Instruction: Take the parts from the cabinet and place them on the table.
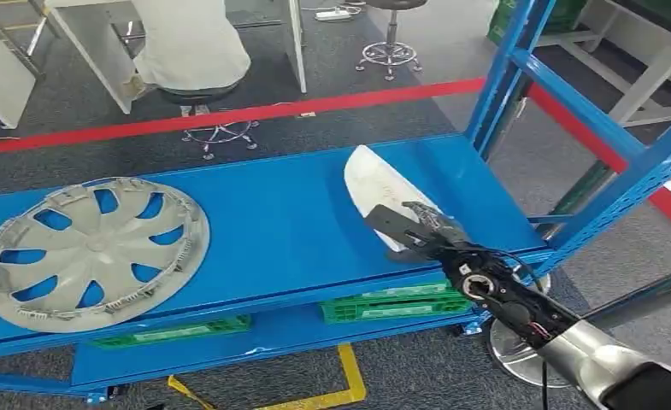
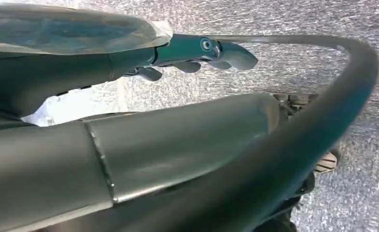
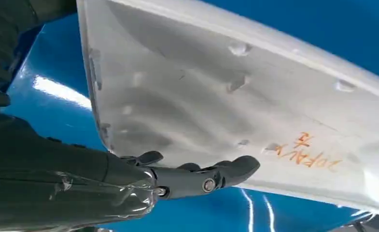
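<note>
A robot's right hand point(image 1: 417, 229), fingers spread and holding nothing, reaches the white panel point(image 1: 374, 192) lying right of centre on the blue shelf point(image 1: 272, 222); its left hand point(image 2: 197, 53) hangs loosely open. The pick-up has begun; next comes closing firmly on the panel's edge.

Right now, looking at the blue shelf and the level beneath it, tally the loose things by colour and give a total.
Grey: 1, the hubcap
White: 1, the curved white part by the right hand
Green: 2, the green crates on the lower level
Total: 4
</note>
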Tool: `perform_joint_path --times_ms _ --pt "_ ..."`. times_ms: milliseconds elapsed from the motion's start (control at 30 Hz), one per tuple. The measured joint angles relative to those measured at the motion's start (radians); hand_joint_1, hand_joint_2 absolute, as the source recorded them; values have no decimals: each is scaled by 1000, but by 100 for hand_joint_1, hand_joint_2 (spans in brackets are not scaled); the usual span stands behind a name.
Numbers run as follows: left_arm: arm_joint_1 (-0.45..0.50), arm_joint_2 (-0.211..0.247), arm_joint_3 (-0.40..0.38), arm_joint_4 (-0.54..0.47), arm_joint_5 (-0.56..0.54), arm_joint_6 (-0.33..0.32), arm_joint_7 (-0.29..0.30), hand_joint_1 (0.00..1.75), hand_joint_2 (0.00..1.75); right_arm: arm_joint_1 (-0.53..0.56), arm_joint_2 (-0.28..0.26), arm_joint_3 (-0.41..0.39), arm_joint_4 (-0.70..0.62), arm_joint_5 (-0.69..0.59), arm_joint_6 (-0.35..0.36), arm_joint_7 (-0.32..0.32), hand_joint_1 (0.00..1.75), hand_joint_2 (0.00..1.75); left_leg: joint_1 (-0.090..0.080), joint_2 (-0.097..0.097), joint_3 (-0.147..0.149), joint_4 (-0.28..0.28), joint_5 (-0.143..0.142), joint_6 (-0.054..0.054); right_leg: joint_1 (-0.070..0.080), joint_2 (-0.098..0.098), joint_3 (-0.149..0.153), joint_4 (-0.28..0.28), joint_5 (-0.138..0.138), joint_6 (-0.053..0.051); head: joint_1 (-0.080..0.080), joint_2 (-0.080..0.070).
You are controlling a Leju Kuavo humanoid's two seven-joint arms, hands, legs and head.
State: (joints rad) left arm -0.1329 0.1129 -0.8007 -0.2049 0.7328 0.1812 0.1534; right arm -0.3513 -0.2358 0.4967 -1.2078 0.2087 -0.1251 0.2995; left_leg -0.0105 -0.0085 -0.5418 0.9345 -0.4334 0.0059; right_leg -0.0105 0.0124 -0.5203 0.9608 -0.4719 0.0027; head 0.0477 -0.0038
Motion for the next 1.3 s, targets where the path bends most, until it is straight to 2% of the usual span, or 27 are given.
perform_joint_path --times_ms 533,567,600,833,900,933,1300 --pt "-1 0 0 0 4 -2 1 0 0 -17 -3 4 38 -32 25 -15 0 175 0 0 0 0 0 0 0 0 0 0 0 0 0 0" --pt "-1 0 -1 0 3 -2 1 0 0 -17 -3 4 40 -34 27 -16 162 175 0 0 0 0 0 0 0 0 0 0 0 0 0 0" --pt "-1 0 -3 0 3 -3 1 0 0 -19 -3 5 43 -35 28 -18 169 175 0 0 0 0 0 0 0 0 0 0 0 0 0 0" --pt "-1 0 -16 0 16 -26 0 0 0 -29 -6 14 61 -52 42 -35 162 175 0 0 2 0 0 0 0 0 2 0 0 0 0 0" --pt "-1 0 -16 0 18 -39 -4 0 0 -33 -6 15 65 -54 41 -41 168 175 0 0 2 0 0 0 0 0 2 0 0 0 0 0" --pt "-1 0 -16 0 19 -44 -5 0 175 -36 -6 15 66 -55 41 -42 169 175 0 0 3 0 0 0 0 0 2 0 0 0 0 0" --pt "-1 5 -23 0 36 -65 -15 0 175 -54 -13 17 73 -57 41 -51 169 175 0 1 9 0 0 0 0 0 9 -1 0 0 0 0"
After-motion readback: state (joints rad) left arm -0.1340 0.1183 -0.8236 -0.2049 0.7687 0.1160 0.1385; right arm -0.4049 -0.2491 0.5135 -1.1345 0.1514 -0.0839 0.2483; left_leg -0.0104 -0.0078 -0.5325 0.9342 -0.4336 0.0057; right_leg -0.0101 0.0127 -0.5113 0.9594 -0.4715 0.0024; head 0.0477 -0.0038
